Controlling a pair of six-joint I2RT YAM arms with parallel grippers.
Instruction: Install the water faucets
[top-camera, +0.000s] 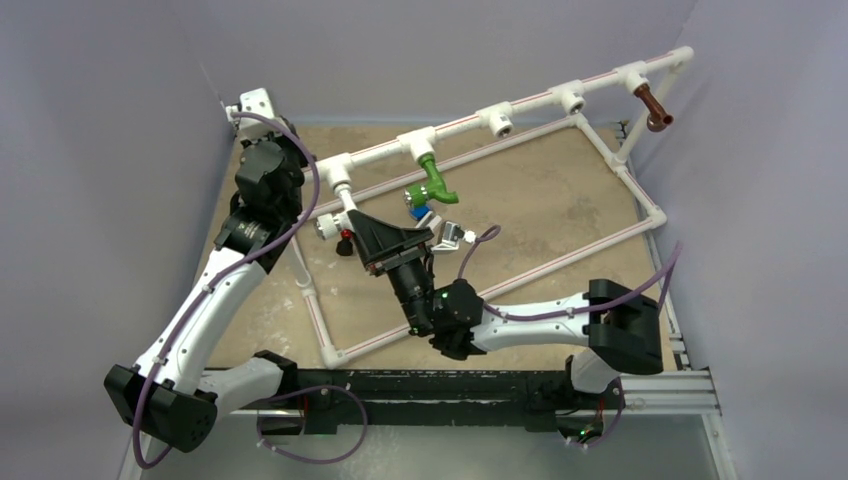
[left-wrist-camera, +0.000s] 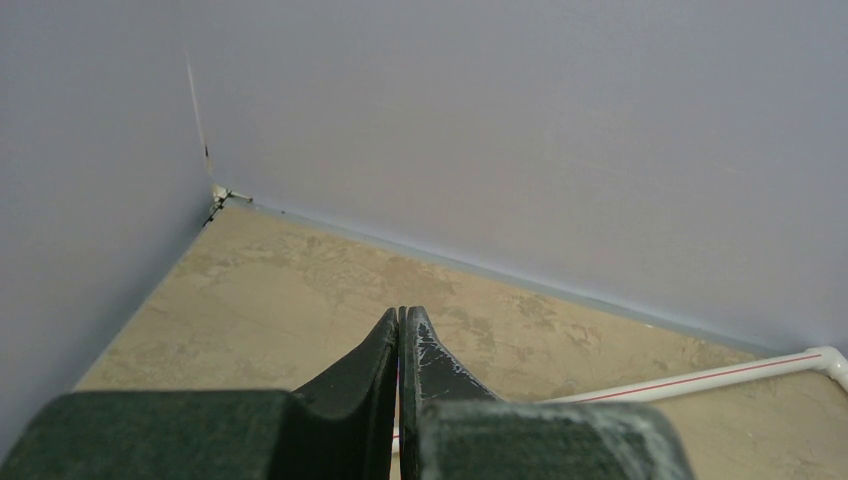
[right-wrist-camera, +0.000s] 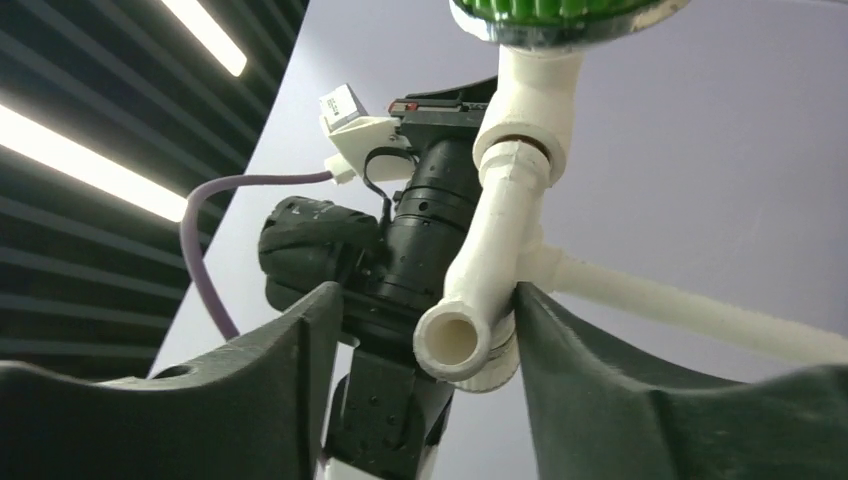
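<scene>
Step in hand: fitting the white tap (right-wrist-camera: 495, 240) to the pipe frame (top-camera: 535, 103); with the other two already hanging, I take it to be the last.
White tap: middle of the right wrist view, spout mouth facing the camera, the green tap's round silver-rimmed knob (right-wrist-camera: 560, 15) cut off by the top edge, and a white pipe running off right behind it.
Right jaws: spread, one on each side of the spout. The one at right of the frame touches or almost touches the spout's collar, while the one at left stands clear. Nothing is pinched.
Left jaws: pressed together on nothing, pointing at the far corner of the desk (left-wrist-camera: 300, 290).
Green tap (top-camera: 436, 182): upper centre of the top view, hanging from a tee fitting, apparently seated.
Brown tap (top-camera: 652, 106): upper right of the top view, on the end fitting, apparently seated.
Loose piece: a small blue-and-white block (top-camera: 420, 212) lies just below the green tap.
Thread: I cannot tell whether it has caught.
Doing it well: centre the spout between the jaws before closing, so neither side shoves the frame. Grip low on the thick body rather than the spout tip. Turn about the threaded end's axis in short strokes, releasing and regripping. Keep the tap square to its fitting so the thread does not cross, and finish with the spout hanging down like the green one.
</scene>
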